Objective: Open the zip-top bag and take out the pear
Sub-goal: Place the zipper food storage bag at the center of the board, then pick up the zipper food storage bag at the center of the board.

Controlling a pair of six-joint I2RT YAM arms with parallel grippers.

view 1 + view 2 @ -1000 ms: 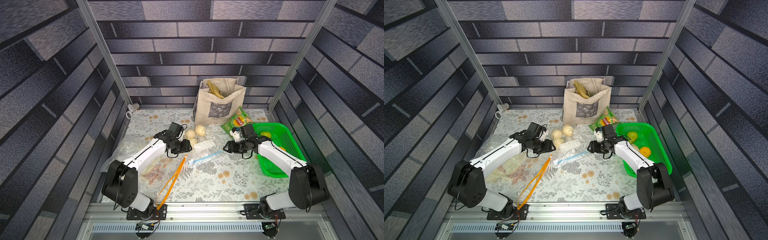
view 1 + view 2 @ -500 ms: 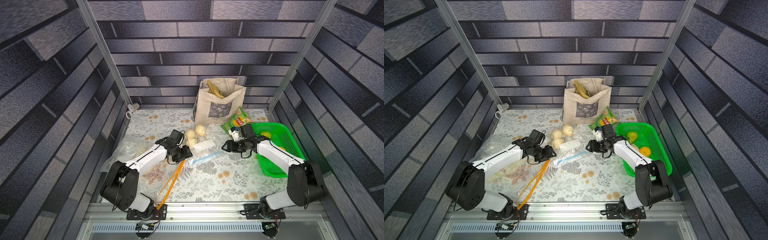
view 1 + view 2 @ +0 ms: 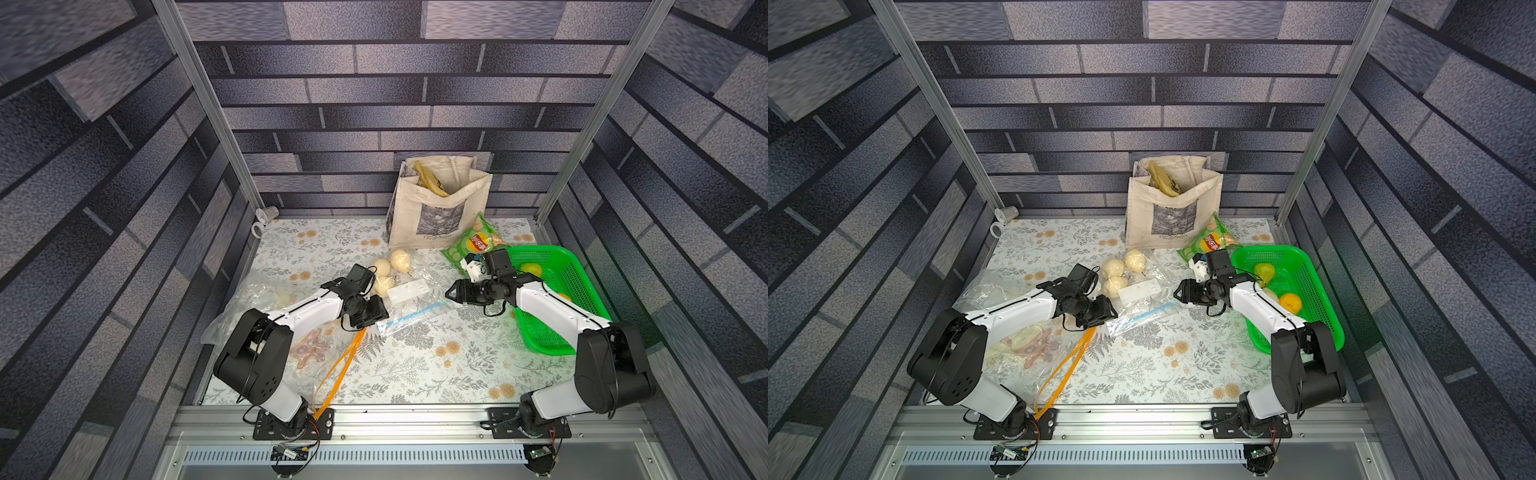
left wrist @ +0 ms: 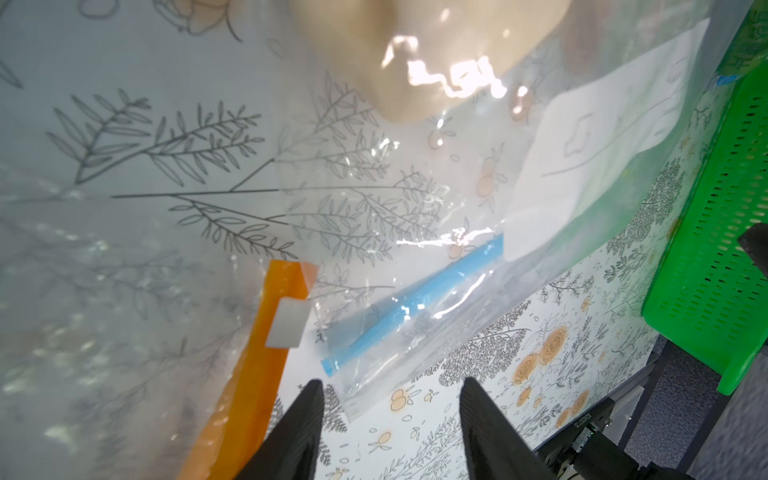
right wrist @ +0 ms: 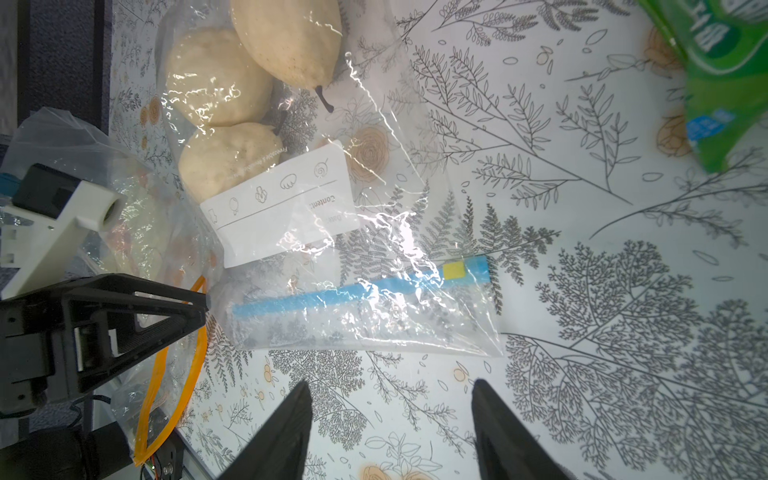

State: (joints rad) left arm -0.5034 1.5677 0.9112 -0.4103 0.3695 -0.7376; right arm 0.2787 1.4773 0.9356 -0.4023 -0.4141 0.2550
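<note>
**A:** Where's the pear?

**B:** Three pale pears (image 5: 216,79) sit bunched inside the clear zip-top bag (image 5: 374,328), at the end away from its blue zip strip (image 5: 353,291). The bag lies flat mid-way across the floral table (image 3: 415,365). I can't tell whether the strip is sealed.

**A:** And the grippers?

**B:** The left gripper (image 4: 390,382) has its jaws spread and empty, with the bag's corner by the zip right at its fingertips. The right gripper (image 5: 391,383) is also spread and holds nothing. It hangs over bare table just beside the strip's other end.

**A:** Other containers?

**B:** The green basket (image 3: 1308,286) on the right holds a greenish fruit (image 3: 1264,272) and an orange fruit (image 3: 1291,302). The cloth tote (image 3: 436,220) stands at the back wall with something yellowish (image 3: 430,185) poking out, though I can't tell what it is. A green crisp packet (image 3: 476,243) lies between the tote and the basket. On the left, a second clear bag (image 3: 307,365) with an orange strip (image 4: 257,374) holds pinkish pieces (image 3: 1034,345).

**A:** What differs from a second ago?

**B:** The left gripper was up beside the pears and is now nearer the front, at the zip end. The right gripper has barely shifted. The bag, the pears and the basket lie as they did.
</note>
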